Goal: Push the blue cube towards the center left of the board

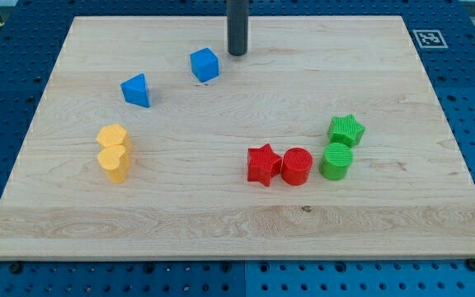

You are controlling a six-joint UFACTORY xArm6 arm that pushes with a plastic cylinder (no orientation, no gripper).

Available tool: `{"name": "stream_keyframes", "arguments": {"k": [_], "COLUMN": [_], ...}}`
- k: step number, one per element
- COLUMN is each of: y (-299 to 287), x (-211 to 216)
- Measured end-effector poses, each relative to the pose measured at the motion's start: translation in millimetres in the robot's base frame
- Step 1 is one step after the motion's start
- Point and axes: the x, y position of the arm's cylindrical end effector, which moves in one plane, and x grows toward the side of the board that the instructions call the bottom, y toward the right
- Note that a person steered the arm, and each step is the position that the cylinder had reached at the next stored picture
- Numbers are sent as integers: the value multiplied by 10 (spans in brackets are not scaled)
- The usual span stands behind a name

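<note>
My tip [237,54] rests on the tabletop [221,223] near the view's top, just beside the blue cube [205,65], at its upper right, with a small gap. The rod has no jaws, so no jaw state exists to tell. The blue cube lies in the upper middle, left of centre. A blue wedge-like block [137,91] lies to its lower left. Two yellow blocks [115,153] touch each other at the left.
</note>
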Motion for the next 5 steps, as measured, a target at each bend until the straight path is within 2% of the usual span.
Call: {"name": "stream_keyframes", "arguments": {"k": [3,5], "y": [-713,-1214], "x": [623,630]}}
